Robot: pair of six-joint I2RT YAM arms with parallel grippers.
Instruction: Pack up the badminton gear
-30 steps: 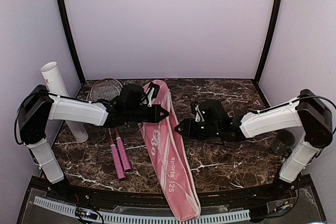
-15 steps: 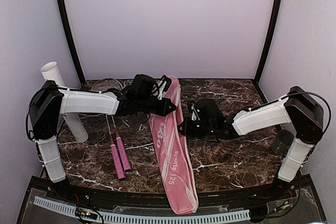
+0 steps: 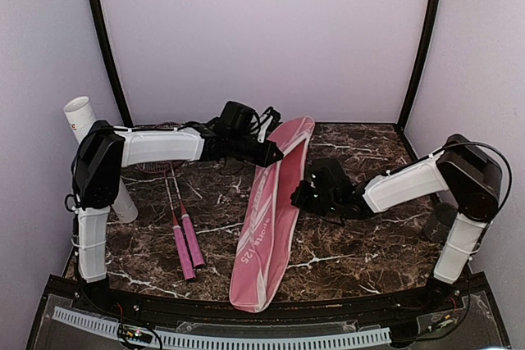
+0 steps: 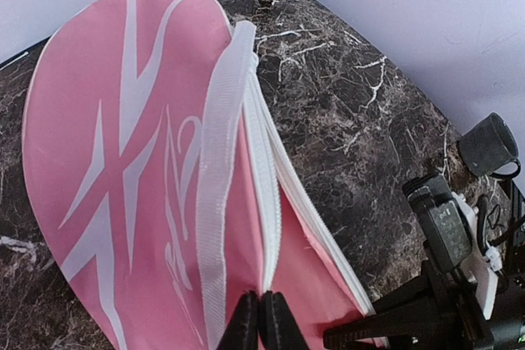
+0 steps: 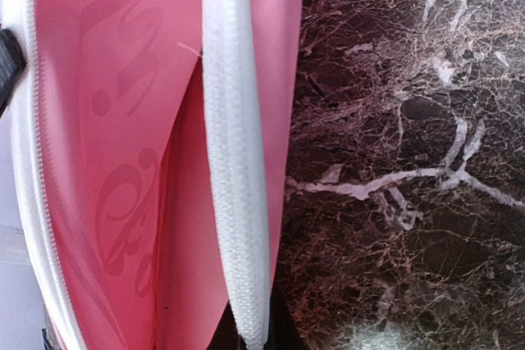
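The pink racket-shaped bag (image 3: 267, 219) lies slantwise across the marble table (image 3: 369, 252), its wide end raised at the back. My left gripper (image 3: 277, 153) is shut on one white zipper edge (image 4: 267, 227) near that end; in the left wrist view its tips (image 4: 262, 321) pinch the edge. My right gripper (image 3: 297, 196) is shut on the opposite zipper edge (image 5: 238, 202), so the mouth gapes and shows the pink lining (image 5: 123, 161). Two red-framed rackets with pink handles (image 3: 187, 245) lie left of the bag, heads under the left arm. The white tube (image 3: 80, 116) leans at the far left.
A dark cup (image 3: 443, 220) stands at the table's right edge, by the right arm's base; the left wrist view shows it too (image 4: 488, 143). Lilac walls with black corner posts close the back and sides. A white slotted rail (image 3: 246, 338) runs along the near edge.
My left gripper has carried the bag's wide end to the back right; the bag's narrow end swung left. My right gripper has shut on the bag's other zipper edge.
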